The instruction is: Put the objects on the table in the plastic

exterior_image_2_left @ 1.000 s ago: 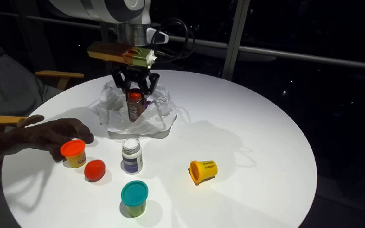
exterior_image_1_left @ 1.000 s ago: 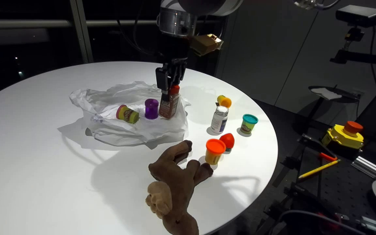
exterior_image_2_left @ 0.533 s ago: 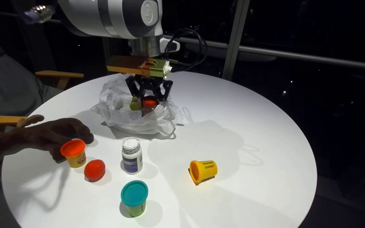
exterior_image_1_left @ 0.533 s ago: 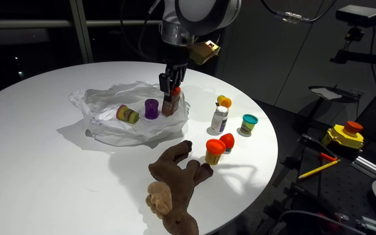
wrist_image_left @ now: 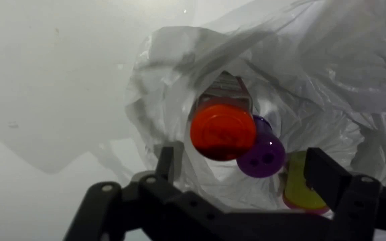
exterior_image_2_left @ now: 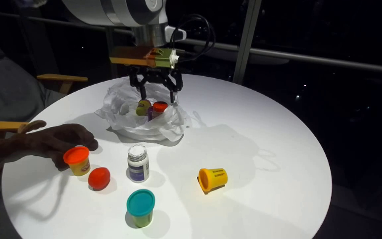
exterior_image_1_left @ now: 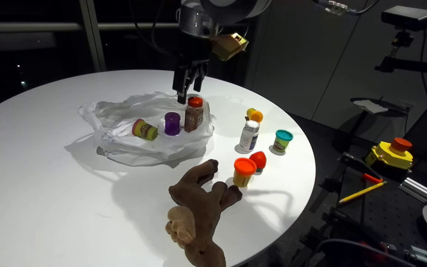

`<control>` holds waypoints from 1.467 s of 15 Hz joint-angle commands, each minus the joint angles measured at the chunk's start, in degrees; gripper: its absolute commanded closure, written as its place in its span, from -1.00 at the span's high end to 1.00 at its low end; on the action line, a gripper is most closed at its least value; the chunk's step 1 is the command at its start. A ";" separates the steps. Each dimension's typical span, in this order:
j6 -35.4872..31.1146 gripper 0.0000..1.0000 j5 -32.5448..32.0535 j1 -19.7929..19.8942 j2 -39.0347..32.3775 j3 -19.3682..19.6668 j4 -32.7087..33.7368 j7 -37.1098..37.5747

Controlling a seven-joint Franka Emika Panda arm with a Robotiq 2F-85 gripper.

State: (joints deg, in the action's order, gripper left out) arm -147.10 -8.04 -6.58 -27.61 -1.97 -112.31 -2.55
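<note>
The white plastic bag [exterior_image_1_left: 135,151] lies spread on the table, holding an upright red-capped spice bottle [exterior_image_1_left: 193,118], a purple container [exterior_image_1_left: 172,124] and a tipped yellow tub [exterior_image_1_left: 146,130]. Just above the bottle's cap hangs my gripper [exterior_image_2_left: 158,98], jaws wide apart and nothing between them. In the wrist view the red cap [wrist_image_left: 223,132] sits ahead of the parted fingers. Outside the bag are a white bottle [exterior_image_2_left: 138,166], a teal-lidded tub [exterior_image_2_left: 141,207], an orange-lidded tub [exterior_image_2_left: 77,161], a red ball-like object [exterior_image_2_left: 99,178], a yellow cup [exterior_image_2_left: 213,179] and a brown plush animal [exterior_image_1_left: 200,211].
The round white table [exterior_image_2_left: 260,205] ends close to the teal-lidded tub. A chair [exterior_image_2_left: 12,93] stands beside the table. Off its edge, a dark platform carries a yellow box with a red button [exterior_image_1_left: 391,154] and a pencil [exterior_image_1_left: 363,192].
The gripper shifted with the spice bottle inside the bag, then let go of it and rose. The bottle now stands in the bag beside the purple container.
</note>
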 commanded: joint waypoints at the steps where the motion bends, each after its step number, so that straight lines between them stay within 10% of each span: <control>1: 1.26 1.00 -0.17 -0.81 9.26 0.76 -4.70 4.50; 9: 8.51 1.00 -0.10 3.79 18.30 4.57 -9.67 11.37; 22: 10.46 1.00 14.60 18.10 -4.99 6.21 1.52 1.45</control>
State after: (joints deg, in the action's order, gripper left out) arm -138.70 4.57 10.57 -30.34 4.50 -114.03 -0.56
